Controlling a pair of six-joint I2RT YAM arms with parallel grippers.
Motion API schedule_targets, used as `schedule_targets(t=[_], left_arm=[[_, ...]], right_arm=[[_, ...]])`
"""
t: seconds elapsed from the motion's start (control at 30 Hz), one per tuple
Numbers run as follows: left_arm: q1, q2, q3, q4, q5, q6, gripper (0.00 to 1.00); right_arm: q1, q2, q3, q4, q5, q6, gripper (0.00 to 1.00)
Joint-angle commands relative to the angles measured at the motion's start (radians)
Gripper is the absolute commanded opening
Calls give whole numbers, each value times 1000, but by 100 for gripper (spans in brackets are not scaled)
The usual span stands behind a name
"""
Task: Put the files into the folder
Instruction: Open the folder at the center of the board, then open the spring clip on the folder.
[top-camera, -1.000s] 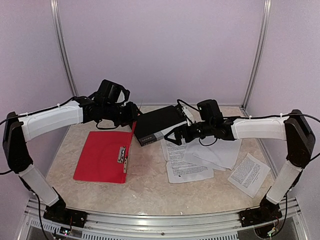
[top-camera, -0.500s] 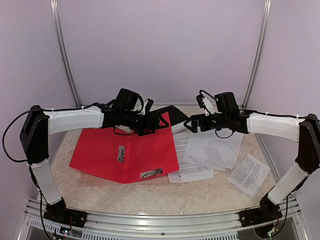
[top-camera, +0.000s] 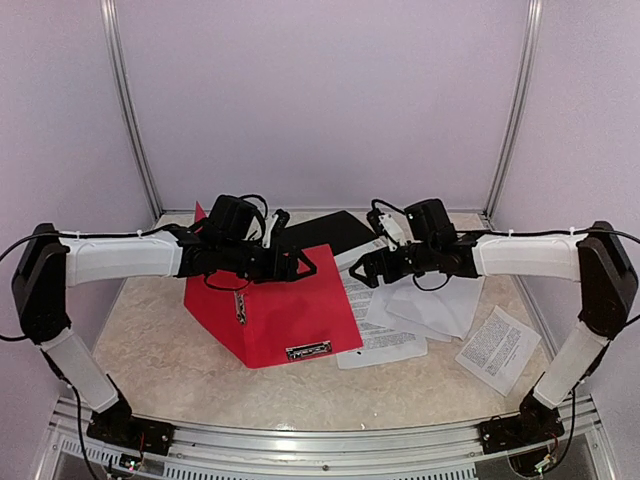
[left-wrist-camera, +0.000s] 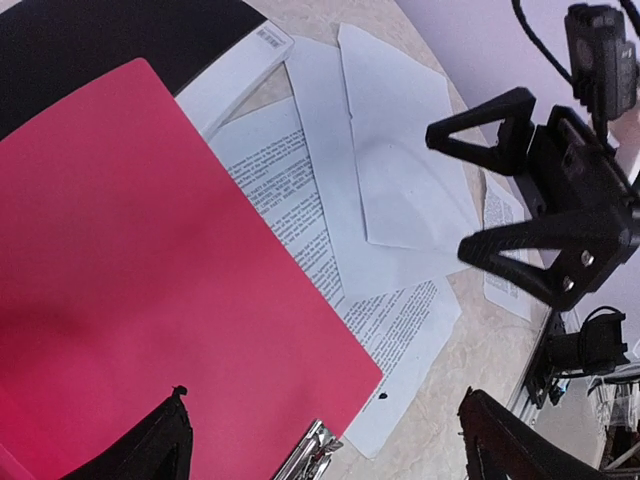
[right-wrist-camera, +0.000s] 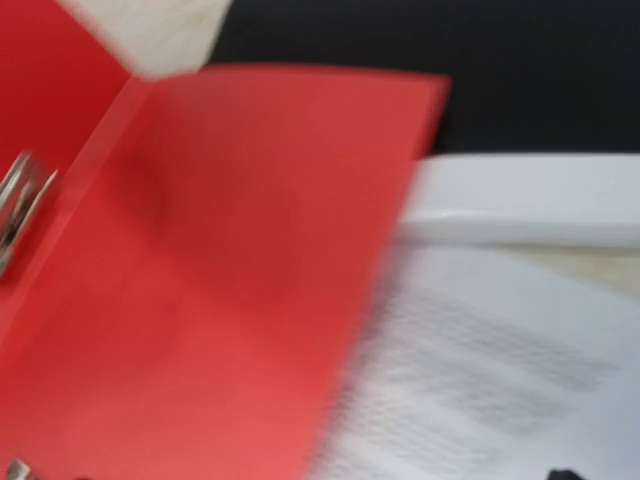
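Observation:
The red folder lies open in the middle, its metal clip showing. Its right leaf covers the left edge of a printed sheet. Blank white sheets lie to the right of that, and a smaller printed sheet lies apart at the right. My left gripper is open and empty well above the red leaf. My right gripper is open and empty over the sheets beside the folder's right edge. It also shows open in the left wrist view. The right wrist view is blurred, showing the folder and a printed sheet.
A flat black object with a white edge lies behind the folder and the sheets. Purple walls with metal posts close in the back and both sides. A metal rail runs along the near edge.
The folder's cover has swung open to the right over the sheets. The folder's left side has since drawn in rightwards. Both grippers have shifted a little, the left one lower.

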Motion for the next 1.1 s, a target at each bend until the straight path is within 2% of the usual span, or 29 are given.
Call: schedule_targets(t=[0.0,0.27,0.47,0.67,0.87,1.0,1.07], left_arm=[[33,-121,-92,64,-100,25,89],[74,-253,-208,18,-208,-9,88],[153,-304,-276,-105,-312,-117,86],[258,-316,-381,-168,-290,-240,83],[321,-301,-433,-170,-240,-276,81],[288,-319,-446,-12,-83,-184,81],[235,-341,-450,65,-66,-95,81]], right_arm=[[104,115,16,46,-23,-28,94],[219,375,184,48,-61,-47,88],[225,438,194,27,-41,-66,85],[226,420,128,40,-37,-59,84],[225,406,90,46,-40,-57,83],[225,362,65,43,-74,-55,80],[226,331,50,33,-87,-48,78]])
